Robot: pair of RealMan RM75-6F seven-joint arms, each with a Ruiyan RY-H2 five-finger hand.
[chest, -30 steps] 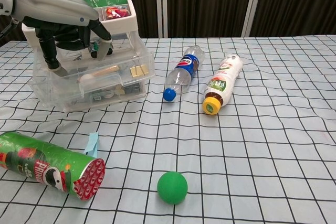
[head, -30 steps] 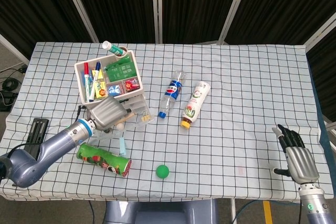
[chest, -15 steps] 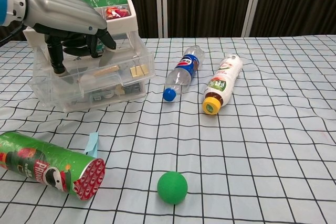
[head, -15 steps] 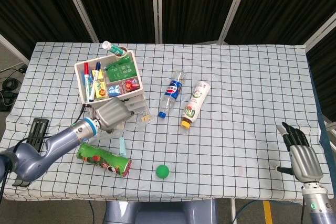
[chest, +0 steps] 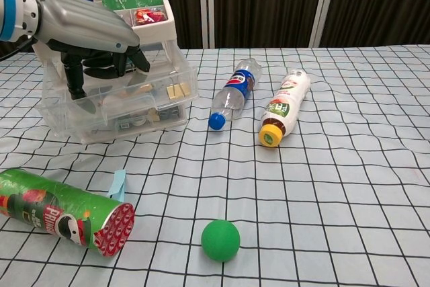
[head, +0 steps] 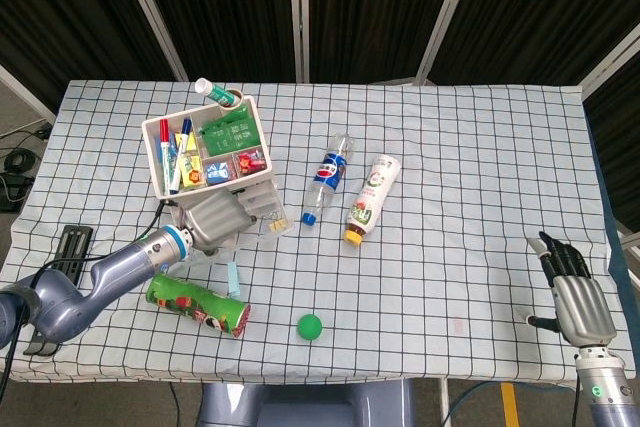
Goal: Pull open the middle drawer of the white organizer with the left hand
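The white organizer (head: 250, 112) (chest: 166, 28) stands at the back left, its top tray full of pens and green packets. Below the tray are clear drawers; the middle drawer (chest: 164, 92) (head: 262, 209) sticks out toward the front, with binder clips and a spoon inside. My left hand (head: 213, 217) (chest: 87, 28) lies over that drawer's front, fingers (chest: 72, 84) reaching down inside it behind its clear front and hiding part of it. Far off at the table's front right, my right hand (head: 578, 302) holds nothing, fingers apart; the chest view does not show it.
A Pepsi bottle (head: 326, 177) (chest: 232, 93) and a white yellow-capped bottle (head: 370, 199) (chest: 284, 107) lie right of the organizer. A green chip can (head: 197, 304) (chest: 60, 210), a pale blue clip (chest: 117, 184) and a green ball (head: 310, 325) (chest: 220, 240) lie in front.
My left hand has sunk lower and closer onto the drawer front, its fingers reaching lower inside the drawer. The drawer's position looks unchanged. The right hand has drifted slightly.
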